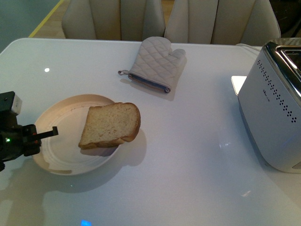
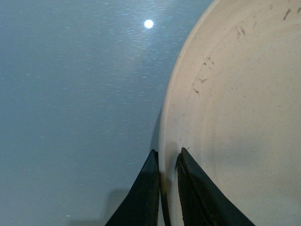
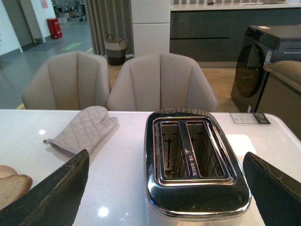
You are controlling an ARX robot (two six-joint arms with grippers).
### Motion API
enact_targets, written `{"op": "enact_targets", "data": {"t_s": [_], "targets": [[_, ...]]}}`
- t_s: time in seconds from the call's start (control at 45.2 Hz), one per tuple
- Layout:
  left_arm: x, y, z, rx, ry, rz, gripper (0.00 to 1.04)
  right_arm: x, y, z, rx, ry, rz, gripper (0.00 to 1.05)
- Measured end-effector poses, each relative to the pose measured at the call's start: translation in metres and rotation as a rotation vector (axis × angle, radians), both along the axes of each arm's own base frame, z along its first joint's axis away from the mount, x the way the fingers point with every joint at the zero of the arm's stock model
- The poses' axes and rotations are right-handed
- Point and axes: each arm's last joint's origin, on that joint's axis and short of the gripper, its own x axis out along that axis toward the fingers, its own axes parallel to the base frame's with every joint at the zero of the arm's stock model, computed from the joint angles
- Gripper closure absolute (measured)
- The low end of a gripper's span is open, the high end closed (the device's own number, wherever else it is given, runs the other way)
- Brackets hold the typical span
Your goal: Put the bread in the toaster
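Note:
A slice of light brown bread with a darker crust lies on the right side of a cream plate, overhanging its rim. My left gripper is shut on the plate's left rim; in the left wrist view its black fingers pinch the plate edge. The white toaster with a chrome top stands at the table's right edge. In the right wrist view the toaster shows two empty slots, with my open right gripper spread wide above it. The bread peeks in at that view's edge.
A grey quilted oven mitt lies at the back middle of the white table; it also shows in the right wrist view as the mitt. Beige chairs stand behind the table.

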Motion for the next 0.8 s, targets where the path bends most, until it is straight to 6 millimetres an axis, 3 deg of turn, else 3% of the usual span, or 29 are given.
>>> {"op": "enact_targets", "data": {"t_s": [0.332,0.641,0.796], "targets": [[-0.009,-0.073,0.000,-0.095,0.018,-0.063,1.00,0.000,0.000,0.000,0.000,0.000,0.000,0.09],[-0.017,-0.117,-0.002,-0.135,0.044,-0.090,1.00,0.000,0.000,0.000,0.000,0.000,0.000,0.09],[-0.018,-0.128,-0.002,-0.158,0.046,-0.082,1.00,0.000,0.000,0.000,0.000,0.000,0.000,0.09]]}}
